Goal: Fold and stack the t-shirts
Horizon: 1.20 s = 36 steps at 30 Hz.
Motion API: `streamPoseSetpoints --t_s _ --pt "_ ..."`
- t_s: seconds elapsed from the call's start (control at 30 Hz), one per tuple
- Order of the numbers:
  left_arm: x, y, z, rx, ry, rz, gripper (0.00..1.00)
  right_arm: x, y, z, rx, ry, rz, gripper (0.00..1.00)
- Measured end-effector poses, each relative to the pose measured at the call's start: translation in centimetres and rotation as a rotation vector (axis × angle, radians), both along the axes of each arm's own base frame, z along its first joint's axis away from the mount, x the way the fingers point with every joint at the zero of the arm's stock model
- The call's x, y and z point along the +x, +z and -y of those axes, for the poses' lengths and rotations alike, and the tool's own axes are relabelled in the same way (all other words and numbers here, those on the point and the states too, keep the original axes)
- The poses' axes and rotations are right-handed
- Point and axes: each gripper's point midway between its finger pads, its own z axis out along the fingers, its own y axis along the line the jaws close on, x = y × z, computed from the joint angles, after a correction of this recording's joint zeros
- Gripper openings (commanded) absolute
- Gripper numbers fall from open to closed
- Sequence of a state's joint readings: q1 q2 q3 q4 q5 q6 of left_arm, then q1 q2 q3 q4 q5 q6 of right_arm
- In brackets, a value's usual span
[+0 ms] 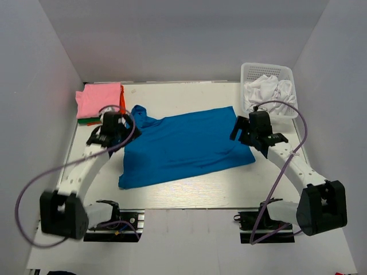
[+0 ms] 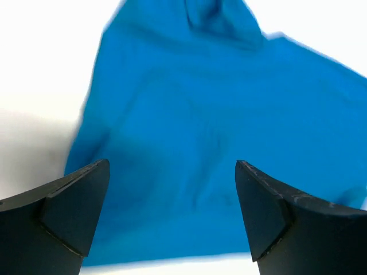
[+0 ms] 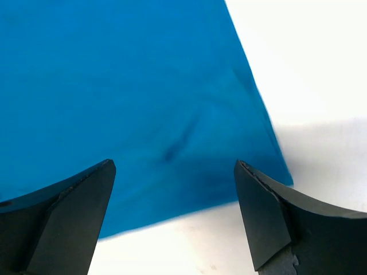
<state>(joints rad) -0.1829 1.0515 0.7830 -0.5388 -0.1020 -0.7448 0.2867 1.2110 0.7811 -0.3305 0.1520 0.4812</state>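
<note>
1. At the far left corner of the table (image 1: 189,192): one folded stack. A pink shirt (image 1: 99,98) lies on top. Edges of an orange-red shirt (image 1: 122,106) and a green shirt (image 1: 85,121) peek out under it. Three layers counted.
2. Left claw (image 1: 116,133) (image 2: 172,195): over the left end of the blue shirt (image 1: 183,146), just beside the stack. Jaws spread wide, nothing between them.
3. One blue shirt (image 2: 218,114) (image 3: 114,86), mid-table, spread flat and unfolded. One sleeve pokes toward the far left.
4. Right claw (image 1: 248,130) (image 3: 175,195): over the blue shirt's right edge, by its near corner. Jaws wide apart, holding nothing.
5. Far right corner: one white basket (image 1: 269,67) with crumpled white shirts (image 1: 268,89) in it. Their number can't be told.
</note>
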Motion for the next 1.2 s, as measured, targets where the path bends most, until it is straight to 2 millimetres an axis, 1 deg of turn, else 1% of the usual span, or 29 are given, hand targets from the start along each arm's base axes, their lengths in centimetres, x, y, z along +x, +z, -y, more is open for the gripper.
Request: streamPoseSetpoints --t_s 0.03,0.1,0.13,0.2,0.27,0.3,0.33,0.4,0.43,0.47,0.53,0.63,0.7,0.73,0.8,0.83,0.87,0.93,1.07,1.2 --pt "1.5 -0.5 -0.2 0.033 -0.007 -0.025 1.0 0.9 0.9 -0.2 0.002 0.002 0.029 0.9" --pt "5.2 -1.1 -0.6 0.097 -0.003 -0.047 1.0 2.6 2.4 -0.6 0.008 0.006 0.08 0.9" --pt "6.8 -1.7 -0.9 0.132 0.002 -0.073 1.0 3.3 2.9 -0.7 0.006 0.006 0.092 0.9" --pt "10.9 -2.5 -1.7 0.204 0.012 -0.096 1.0 5.1 3.4 -1.1 0.0 0.005 0.103 0.9" --pt "14.6 -3.2 -2.0 0.254 0.006 -0.102 0.96 6.9 3.4 -1.4 -0.01 0.004 0.104 0.9" --pt "16.3 -3.7 -2.1 0.274 -0.003 -0.105 0.94 7.7 3.1 -1.6 -0.018 0.006 0.099 0.9" --pt "18.1 -4.0 -2.1 0.291 -0.013 -0.099 0.88 8.3 2.8 -1.7 -0.027 0.008 0.09 0.9" --pt "20.6 -4.5 -2.1 0.319 -0.037 -0.089 0.8 9.4 2.1 -1.8 -0.044 0.009 0.077 0.9" --pt "21.7 -5.0 -2.2 0.334 -0.049 -0.089 0.76 9.9 1.6 -1.8 -0.058 0.009 0.066 0.9" --pt "22.7 -5.2 -2.3 0.346 -0.061 -0.089 0.65 10.5 1.2 -1.8 -0.071 0.009 0.059 0.9" --pt "24.4 -5.9 -2.3 0.364 -0.079 -0.088 0.59 11.7 0.6 -1.7 -0.093 0.003 0.047 0.9" --pt "25.5 -7.5 -2.1 0.371 -0.125 -0.105 0.52 13.8 0.1 -1.8 -0.124 -0.004 0.038 0.9" --pt "25.4 -8.5 -1.9 0.368 -0.16 -0.124 0.51 15.4 -0.1 -2.0 -0.138 -0.008 0.041 0.9" --pt "25.4 -9.1 -1.7 0.366 -0.177 -0.135 0.49 16.0 -0.3 -2.1 -0.142 -0.01 0.038 0.9" --pt "25.6 -10.0 -1.6 0.363 -0.195 -0.149 0.32 16.8 -0.8 -2.3 -0.149 -0.01 0.024 0.9" --pt "25.8 -10.3 -1.4 0.361 -0.202 -0.151 0.18 17.1 -1.1 -2.4 -0.151 -0.009 0.018 0.9" --pt "25.9 -10.6 -1.3 0.359 -0.209 -0.154 0.0 17.6 -1.4 -2.6 -0.153 -0.009 0.01 0.9" --pt "25.8 -11.1 -1.2 0.357 -0.224 -0.168 0.0 18.6 -1.9 -2.8 -0.155 -0.01 0.004 0.9" --pt "25.5 -11.2 -1.0 0.351 -0.238 -0.167 0.0 20.4 -2.9 -3.3 -0.158 -0.019 -0.009 0.9" --pt "24.1 -11.2 -1.2 0.346 -0.234 -0.158 0.0 21.8 -4.0 -3.8 -0.149 -0.034 -0.023 0.9"
